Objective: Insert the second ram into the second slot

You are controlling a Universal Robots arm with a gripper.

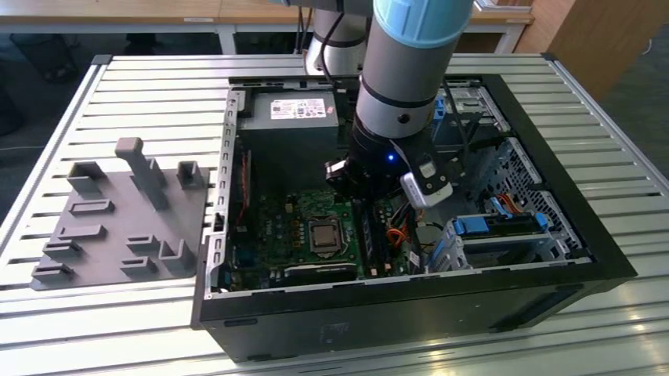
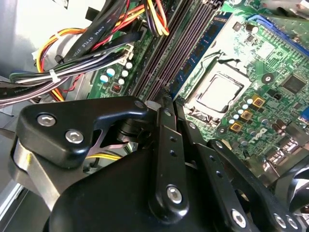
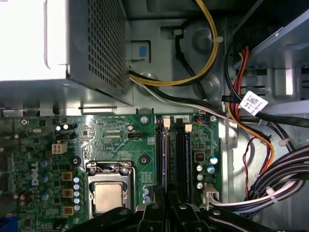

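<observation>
In both wrist views the second ram (image 2: pixel 195 55) (image 3: pixel 165 154), a thin dark-blue stick, stands on edge in a memory slot close to the processor socket. It runs straight up to my fingertips. My gripper (image 2: pixel 166 96) (image 3: pixel 167 205) is over the stick's near end. Its black fingers (image 2: pixel 161 145) are drawn together with nothing between them. The neighbouring dark slots (image 3: pixel 181 154) lie on the side away from the socket. In the exterior view my gripper (image 1: pixel 361 196) reaches down into the open computer case (image 1: pixel 418 301), just above the slots (image 1: pixel 374 239).
A power supply (image 1: pixel 293 117) fills the case's far end. The processor socket (image 3: pixel 108 195) lies beside the slots. Cable bundles (image 2: pixel 72 53) crowd the slots' other side, near a blue drive cage (image 1: pixel 497 227). A grey fixture block (image 1: pixel 115 219) sits on the slatted table at the exterior view's left.
</observation>
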